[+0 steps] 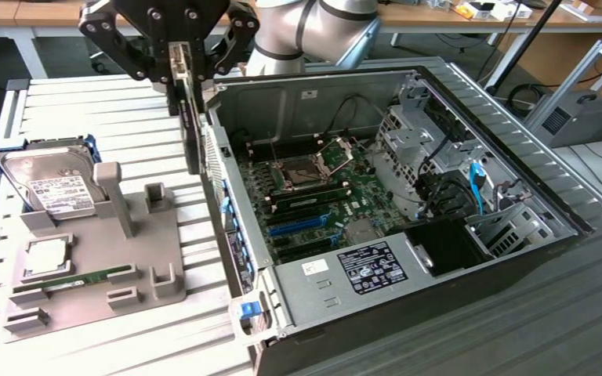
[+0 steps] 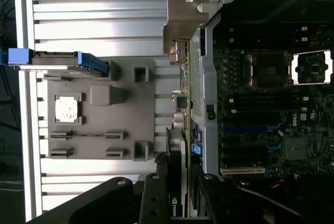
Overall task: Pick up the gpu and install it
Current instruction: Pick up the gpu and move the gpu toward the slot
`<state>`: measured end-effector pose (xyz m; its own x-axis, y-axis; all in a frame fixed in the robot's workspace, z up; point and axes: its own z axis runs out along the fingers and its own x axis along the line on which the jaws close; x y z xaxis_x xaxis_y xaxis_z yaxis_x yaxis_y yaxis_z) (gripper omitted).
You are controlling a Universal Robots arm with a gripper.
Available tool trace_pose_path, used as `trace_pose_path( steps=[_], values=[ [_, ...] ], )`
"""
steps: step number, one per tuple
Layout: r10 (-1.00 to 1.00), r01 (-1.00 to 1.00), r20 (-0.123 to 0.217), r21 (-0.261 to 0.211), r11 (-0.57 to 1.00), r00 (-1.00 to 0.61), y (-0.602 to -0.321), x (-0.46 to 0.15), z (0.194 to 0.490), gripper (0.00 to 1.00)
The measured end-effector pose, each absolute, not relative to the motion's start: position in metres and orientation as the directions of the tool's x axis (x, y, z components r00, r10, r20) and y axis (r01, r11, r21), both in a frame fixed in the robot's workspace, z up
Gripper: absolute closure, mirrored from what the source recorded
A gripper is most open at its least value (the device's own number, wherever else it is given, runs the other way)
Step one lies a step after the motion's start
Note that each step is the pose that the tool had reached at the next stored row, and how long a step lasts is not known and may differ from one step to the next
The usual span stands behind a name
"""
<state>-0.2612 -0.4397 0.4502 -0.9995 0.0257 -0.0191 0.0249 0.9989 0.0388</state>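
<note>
gpu (image 1: 190,129), slim dark card, hanging upright, clamped in black hand (image 1: 183,70), just outside boxy metal case (image 1: 280,98)

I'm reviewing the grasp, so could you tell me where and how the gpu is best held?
Grip the gpu along its top edge, from above, pinching its two flat faces, as the gripper does now: the thin card hangs on edge, its lower edge free.

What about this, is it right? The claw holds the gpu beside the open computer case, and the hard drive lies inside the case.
Not quite. The hard drive stands in the grey holder outside the computer case, as the exterior view shows. The claw does hold the gpu beside the open case.
</note>
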Motion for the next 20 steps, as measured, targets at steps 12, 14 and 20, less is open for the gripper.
trace_pose_path(
  steps=[12, 14, 20],
  values=[
    [0.026, 0.025, -0.019, 0.039, 0.999, -0.999, -0.440, -0.221, 0.450, 0.73],
    [0.026, 0.025, -0.019, 0.039, 0.999, -0.999, -0.440, -0.215, 0.450, 0.73],
    [0.026, 0.025, -0.019, 0.039, 0.999, -0.999, -0.440, -0.197, 0.450, 0.73]
  ],
)
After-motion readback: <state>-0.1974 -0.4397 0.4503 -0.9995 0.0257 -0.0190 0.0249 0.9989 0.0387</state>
